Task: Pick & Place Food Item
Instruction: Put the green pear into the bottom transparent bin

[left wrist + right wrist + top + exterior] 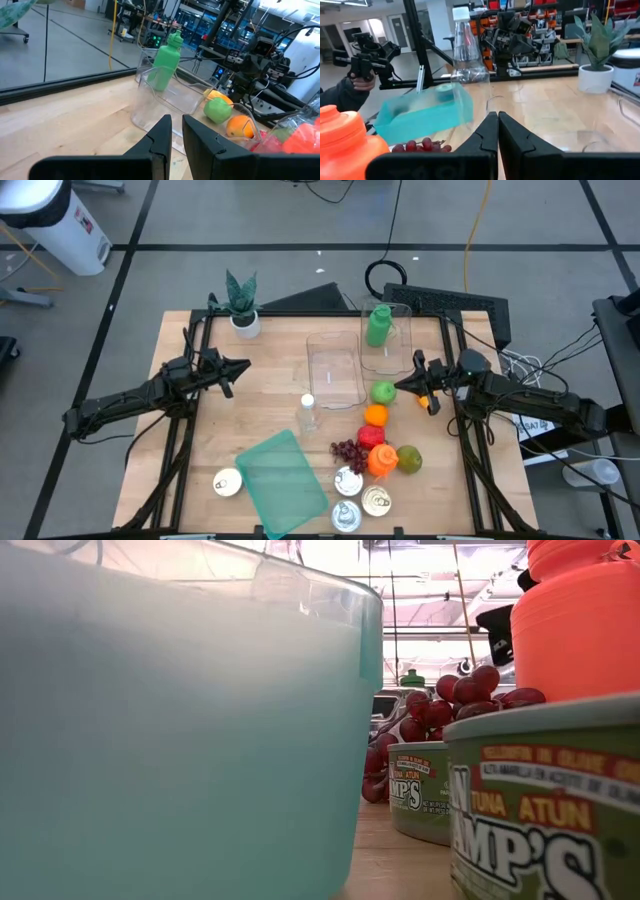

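The food lies in a cluster right of the table's middle: a green apple (383, 392) (217, 110), an orange (375, 415) (240, 126), a red fruit (371, 435), dark grapes (345, 450) (450, 700) and a greenish fruit (409, 459). My right gripper (400, 386) (498, 117) hovers just right of the apple, shut and touching nothing. My left gripper (243, 366) (177, 125) hangs over the table's left part, pointing toward the clear containers, its fingers a narrow gap apart and empty. A small yellow-orange fruit (424, 402) lies beneath the right arm.
Two clear containers (335, 370) (390, 345) stand at the far middle, a green bottle (378, 325) in one. A clear bottle (307, 413), a teal tub (283, 480) (170, 720), an orange bottle (381, 460), several tuna cans (348, 480) (540, 810) and a potted plant (241, 305) stand around.
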